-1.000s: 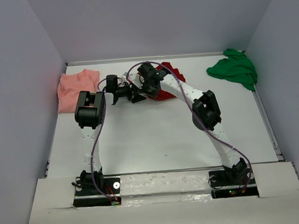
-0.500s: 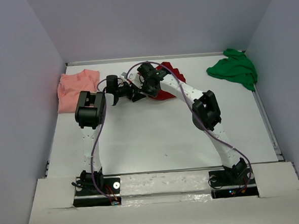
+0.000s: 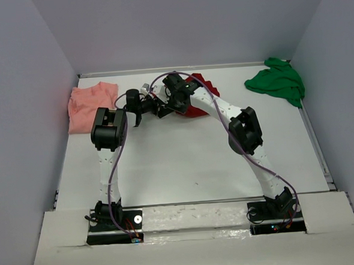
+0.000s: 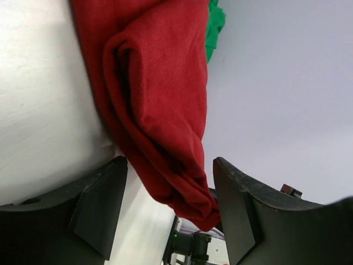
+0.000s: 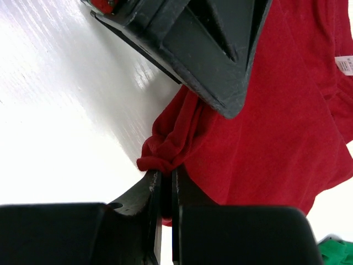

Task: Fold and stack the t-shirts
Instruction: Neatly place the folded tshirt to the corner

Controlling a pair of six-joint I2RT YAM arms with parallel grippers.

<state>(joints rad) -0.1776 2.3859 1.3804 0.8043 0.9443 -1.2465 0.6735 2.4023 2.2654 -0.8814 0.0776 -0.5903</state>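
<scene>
Since a second ago, the left gripper (image 4: 170, 168) has been shifted slightly toward the back of the table (image 3: 185, 162). Its jaws are spread, and a fold of the dark red shirt (image 4: 160, 83) is seen between them, unclamped. The right gripper (image 5: 165, 179) is clenched on that shirt's bunched edge at the back centre. The salmon-pink shirt (image 3: 91, 104) is seen back-left, the green shirt (image 3: 277, 81) back-right.

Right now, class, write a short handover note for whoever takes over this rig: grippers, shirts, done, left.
Right gripper: shut on a bunched edge of the dark red shirt, far middle of the table.
Left gripper: open, astride a fold of it.
Salmon-pink shirt: far left, loose. Green shirt: far right, crumpled.
Done: nothing stacked, none neatly folded. Left: all three.
</scene>
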